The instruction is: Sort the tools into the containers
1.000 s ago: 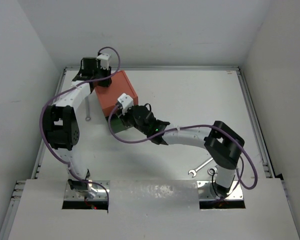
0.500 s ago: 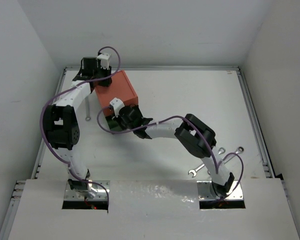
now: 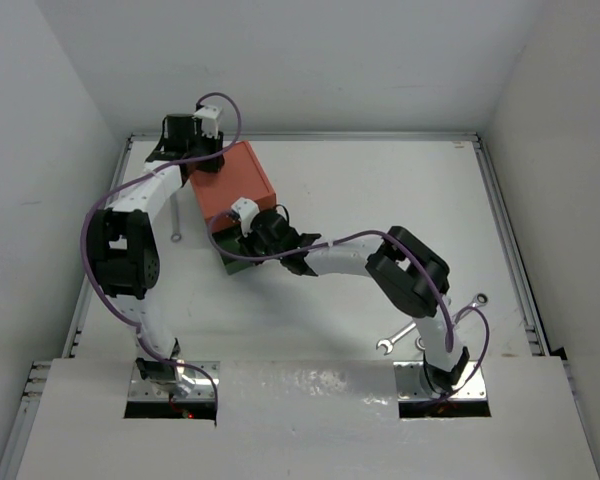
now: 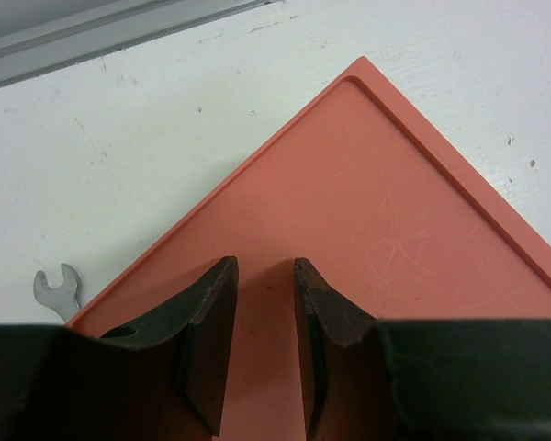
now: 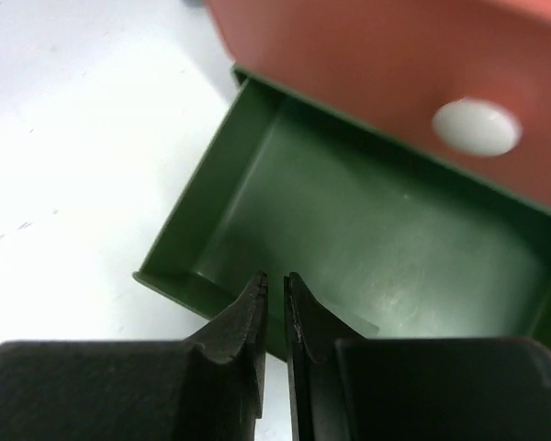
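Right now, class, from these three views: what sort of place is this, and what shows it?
Probably a robot lab test cell, not a workshop: a white table boxed in by plain white walls, two arms bolted at its near edge, and only a small drawer box and a few wrenches.

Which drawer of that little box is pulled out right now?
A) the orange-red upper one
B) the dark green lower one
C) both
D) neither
B: in the right wrist view the dark green lower drawer stands pulled out with its inside showing. The orange-red upper drawer above it is pushed in, its white knob on the front.
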{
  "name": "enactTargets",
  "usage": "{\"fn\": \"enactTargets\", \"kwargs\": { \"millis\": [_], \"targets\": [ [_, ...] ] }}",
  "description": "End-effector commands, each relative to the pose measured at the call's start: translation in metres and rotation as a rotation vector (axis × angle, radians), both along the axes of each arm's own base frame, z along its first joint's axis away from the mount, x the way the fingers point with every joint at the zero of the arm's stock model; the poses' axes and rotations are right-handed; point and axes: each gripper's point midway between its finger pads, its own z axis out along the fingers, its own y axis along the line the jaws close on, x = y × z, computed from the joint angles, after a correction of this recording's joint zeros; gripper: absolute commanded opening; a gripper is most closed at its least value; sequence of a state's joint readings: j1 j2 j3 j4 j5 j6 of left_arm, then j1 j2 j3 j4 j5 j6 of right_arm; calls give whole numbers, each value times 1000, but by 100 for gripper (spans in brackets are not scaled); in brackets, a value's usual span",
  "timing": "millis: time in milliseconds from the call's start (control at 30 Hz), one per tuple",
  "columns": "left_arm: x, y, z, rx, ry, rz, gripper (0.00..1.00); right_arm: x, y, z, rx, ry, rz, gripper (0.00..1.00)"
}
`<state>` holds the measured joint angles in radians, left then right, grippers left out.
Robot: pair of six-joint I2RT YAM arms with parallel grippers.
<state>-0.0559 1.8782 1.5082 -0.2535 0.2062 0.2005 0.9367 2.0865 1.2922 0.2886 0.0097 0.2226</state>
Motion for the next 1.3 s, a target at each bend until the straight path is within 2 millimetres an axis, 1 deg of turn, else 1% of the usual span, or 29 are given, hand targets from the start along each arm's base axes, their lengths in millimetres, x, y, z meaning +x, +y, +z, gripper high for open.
{"fn": "enactTargets", "kwargs": {
  "millis": [0,133,267,367,400,433,500,533,567,600,633,667,700,733,767,800,833,867,900,933,967,1000,1033,1067,1100,1133,1167,1233,1267],
  "targets": [
    [-29,3,-61,-6,220,14,29,-34,-3,-19,-44,95,58,12],
    [-31,2,-60,-5,223,14,29,-35,8,-10,-18,90,69,9],
    [-30,4,-59,3,220,18,28,-39,5,-13,-20,113,59,9],
    [-28,4,-54,0,209,20,29,-37,3,1,10,69,58,12],
    [-27,3,-51,-3,206,18,29,-32,7,15,22,29,64,13],
    [-26,2,-47,-7,201,16,29,-28,8,21,18,16,56,15],
    [-20,-1,-26,-25,167,9,31,-19,15,39,24,-30,65,20],
    [-12,-2,-7,-36,129,9,32,-11,24,58,43,-59,66,24],
    [-10,-4,6,-45,106,3,34,-7,28,69,52,-84,72,26],
    [-8,-5,17,-50,91,0,34,-1,37,91,86,-115,73,28],
    [-1,-7,39,-60,44,-5,35,1,41,102,98,-136,79,32],
    [-1,-7,51,-64,28,-5,36,4,44,113,112,-160,84,33],
    [1,-8,61,-72,14,-4,37,10,51,133,143,-190,83,36],
    [5,-9,82,-77,-26,-9,37,11,54,142,154,-205,86,37],
    [1,-9,91,-80,-26,-7,38,15,58,161,175,-235,88,38],
    [1,-8,106,-88,-48,0,39,16,57,166,175,-239,88,39],
    [-2,-5,112,-94,-55,11,39,15,55,179,190,-252,87,41],
    [-8,1,131,-107,-95,27,41,15,50,182,189,-254,70,43],
    [-13,9,127,-141,-79,65,45,15,45,187,196,-252,59,45],
    [-16,36,131,-163,-89,123,50,11,35,207,230,-257,47,49],
    [-20,52,138,-178,-103,163,51,7,24,195,212,-232,35,50],
    [-24,85,129,-191,-85,246,55,7,13,196,212,-226,20,52],
    [-28,103,128,-177,-91,295,62,3,0,217,241,-241,2,56],
    [-28,117,124,-155,-100,329,62,4,-16,204,210,-229,-33,58],
    [-32,133,105,-114,-70,379,64,4,-25,204,202,-230,-50,61],
    [-34,137,97,-91,-57,385,64,4,-34,206,194,-237,-66,63],
    [-34,138,81,-84,-21,387,64,3,-49,210,184,-237,-91,68],
    [-36,137,43,-81,61,384,64,5,-64,214,173,-242,-126,72],
    [-39,138,23,-77,106,389,64,6,-76,216,160,-242,-142,76]
  ]
}}
